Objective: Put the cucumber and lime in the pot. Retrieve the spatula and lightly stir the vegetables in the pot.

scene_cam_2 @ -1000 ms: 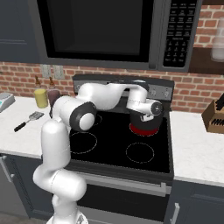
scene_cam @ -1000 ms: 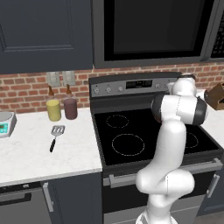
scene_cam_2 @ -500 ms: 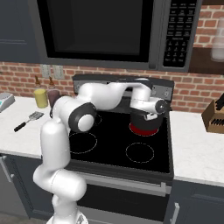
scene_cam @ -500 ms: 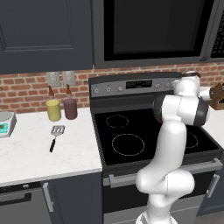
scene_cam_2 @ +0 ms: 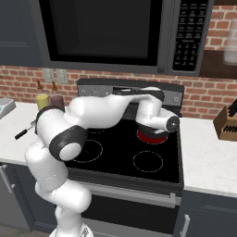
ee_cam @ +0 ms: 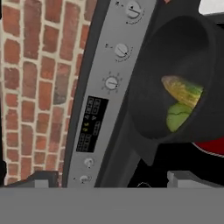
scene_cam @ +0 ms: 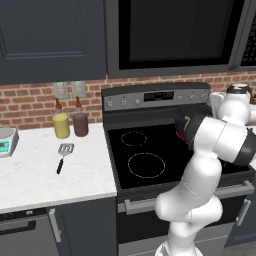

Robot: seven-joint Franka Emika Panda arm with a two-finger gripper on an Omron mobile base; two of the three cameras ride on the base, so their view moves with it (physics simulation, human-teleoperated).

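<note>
Veggies are sorted, cucumber (ee_cam: 183, 92) and lime (ee_cam: 178, 116) sitting in the pot (ee_cam: 148, 87) just beneath the claw (ee_cam: 111, 180), which hangs wide open and empty, while the spatula (scene_cam: 63, 155) waits far off on the counter (scene_cam: 30, 170).

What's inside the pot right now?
In the hand view, the pot holds the cucumber and, touching it, the lime. The pot's near wall covers their far sides and part of the pot's floor.

text: none legible | stove panel (ee_cam: 92, 124): display marks too blurred to read
</note>
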